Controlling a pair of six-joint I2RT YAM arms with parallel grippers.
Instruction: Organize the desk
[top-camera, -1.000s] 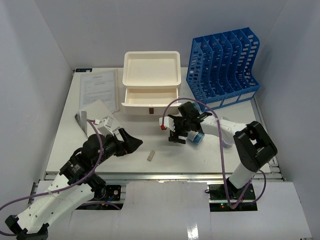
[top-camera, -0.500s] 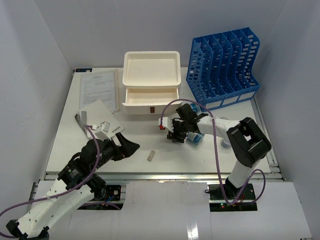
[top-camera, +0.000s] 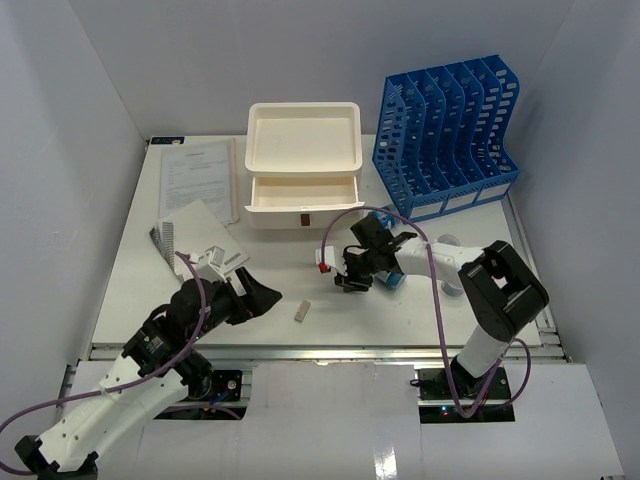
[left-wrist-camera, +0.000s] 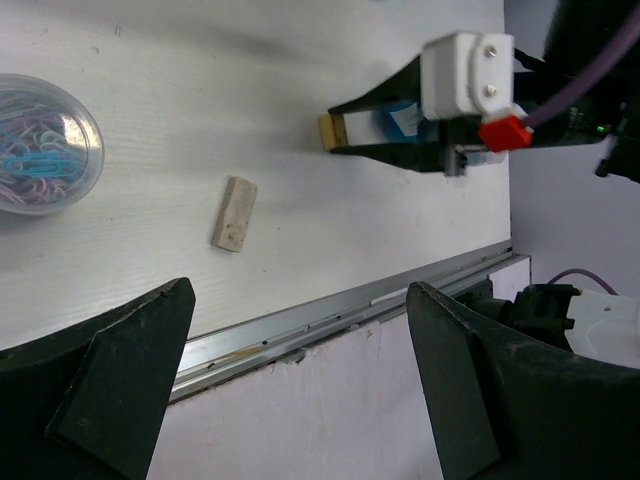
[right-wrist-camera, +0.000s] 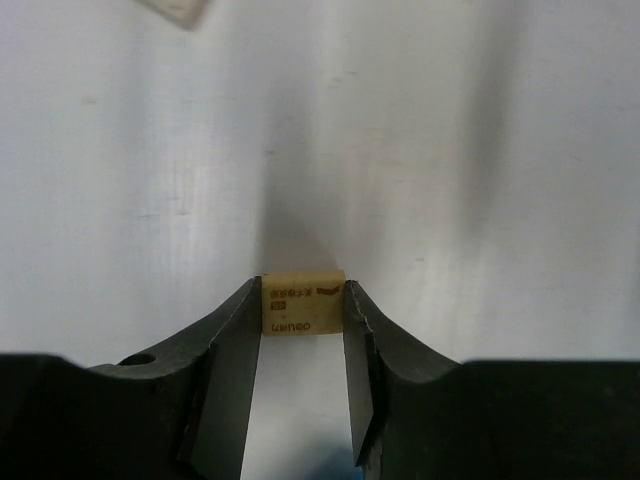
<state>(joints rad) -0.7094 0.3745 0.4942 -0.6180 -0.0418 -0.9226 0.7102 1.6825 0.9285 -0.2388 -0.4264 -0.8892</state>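
Observation:
The desk (top-camera: 400, 320) is a wide white tabletop with a metal rail (left-wrist-camera: 340, 315) along its front edge. My right gripper (right-wrist-camera: 302, 292) is shut on a small yellowish eraser (right-wrist-camera: 302, 306), held at the fingertips close over the desk's middle (top-camera: 345, 281). The left wrist view shows this gripper (left-wrist-camera: 335, 132) and the held eraser (left-wrist-camera: 327, 130) too. A second, pale eraser (top-camera: 301, 312) lies loose on the desk near the front edge (left-wrist-camera: 234, 213). My left gripper (top-camera: 262, 297) is open and empty, its fingers (left-wrist-camera: 120, 380) well above the desk just behind the front rail, left of the loose eraser.
A cream drawer box (top-camera: 303, 140) stands at the back with its lower drawer (top-camera: 300, 195) pulled open. A blue slotted file rack (top-camera: 445, 135) stands at the back right. Printed sheets (top-camera: 200, 180) and folded papers (top-camera: 195, 235) lie at the left. A clear tub of paper clips (left-wrist-camera: 40, 160) sits nearby.

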